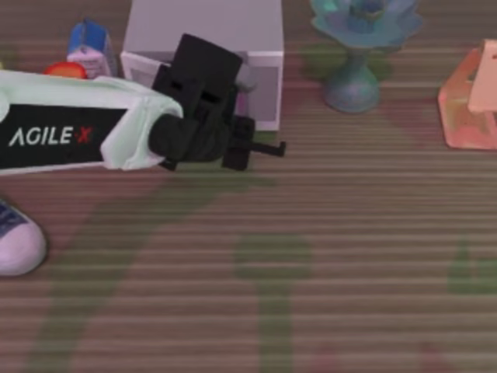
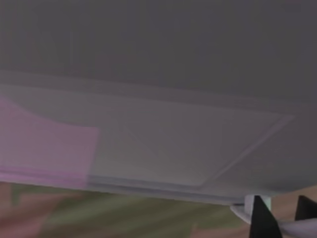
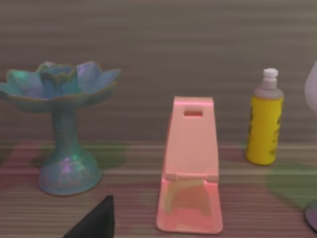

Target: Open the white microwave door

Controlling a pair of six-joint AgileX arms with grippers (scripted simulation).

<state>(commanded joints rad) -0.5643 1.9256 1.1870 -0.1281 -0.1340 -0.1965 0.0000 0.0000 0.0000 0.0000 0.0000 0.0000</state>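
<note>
At the back of the tabletop [image 1: 349, 256], left of centre, stood the white microwave [image 1: 206, 31], its white microwave door [image 1: 262, 89] facing the near side. Just in front of it, the left gripper [image 1: 260, 148] reached across; whether its fingers were spread, I could not tell. Right of it stood a blue lotus stand [image 1: 353, 54].
</note>
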